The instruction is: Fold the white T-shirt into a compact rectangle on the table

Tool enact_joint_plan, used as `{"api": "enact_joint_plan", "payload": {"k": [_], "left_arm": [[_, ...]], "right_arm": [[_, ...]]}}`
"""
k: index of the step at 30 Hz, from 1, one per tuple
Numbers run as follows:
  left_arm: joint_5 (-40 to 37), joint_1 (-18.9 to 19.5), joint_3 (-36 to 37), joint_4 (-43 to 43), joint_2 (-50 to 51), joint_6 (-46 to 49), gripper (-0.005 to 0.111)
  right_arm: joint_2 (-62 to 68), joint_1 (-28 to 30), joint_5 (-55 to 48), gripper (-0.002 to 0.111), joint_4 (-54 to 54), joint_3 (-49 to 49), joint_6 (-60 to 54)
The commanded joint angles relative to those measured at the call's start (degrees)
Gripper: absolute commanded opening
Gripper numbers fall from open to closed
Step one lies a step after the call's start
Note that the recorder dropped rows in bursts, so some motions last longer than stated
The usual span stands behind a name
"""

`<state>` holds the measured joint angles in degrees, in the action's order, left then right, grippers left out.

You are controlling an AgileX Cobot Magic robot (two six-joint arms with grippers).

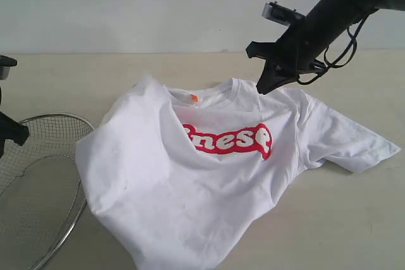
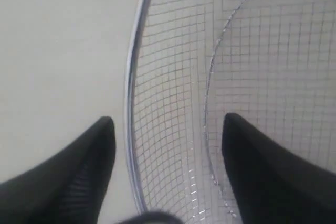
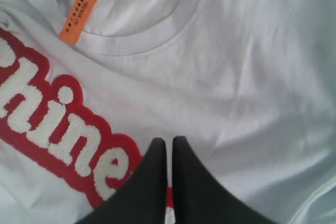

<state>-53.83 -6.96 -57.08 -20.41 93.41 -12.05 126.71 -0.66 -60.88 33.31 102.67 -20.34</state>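
Observation:
The white T-shirt lies crumpled and face up on the table, red lettering and orange neck tag showing. Its left part drapes over the basket's edge. My right gripper hangs shut just above the shirt's right shoulder, holding nothing. In the right wrist view its fingertips are pressed together over the white T-shirt, near the print. My left gripper is open over the mesh basket, nothing between its fingers. In the exterior view only part of the left arm shows at the left edge.
A round wire-mesh basket sits at the front left, its rim running between my left fingers. Bare tabletop lies to the right of and behind the shirt. A pale wall stands at the back.

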Motion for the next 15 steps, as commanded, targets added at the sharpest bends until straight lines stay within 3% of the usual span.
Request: {"api": "enact_joint_plan", "payload": {"k": [1, 6, 12, 15], "left_arm": [[8.93, 0.28, -2.58, 12.74, 0.15, 6.79, 0.056], [11.96, 3.36, -11.96, 39.53, 8.99, 27.7, 0.056], [3.97, 3.36, -24.65, 49.1, 20.67, 35.58, 0.056], [2.32, 3.36, -25.58, 54.61, 21.93, 40.39, 0.056]], "right_arm": [[-1.8, 0.12, -2.5, 0.0, 0.19, -0.31, -0.31], [-10.04, 0.12, 1.04, 0.0, 5.04, -11.96, -4.81], [-19.92, 0.12, 7.61, 0.0, 17.42, -29.99, -17.72], [-20.49, 0.12, 9.32, 0.0, 17.42, -31.95, -18.63]]}}
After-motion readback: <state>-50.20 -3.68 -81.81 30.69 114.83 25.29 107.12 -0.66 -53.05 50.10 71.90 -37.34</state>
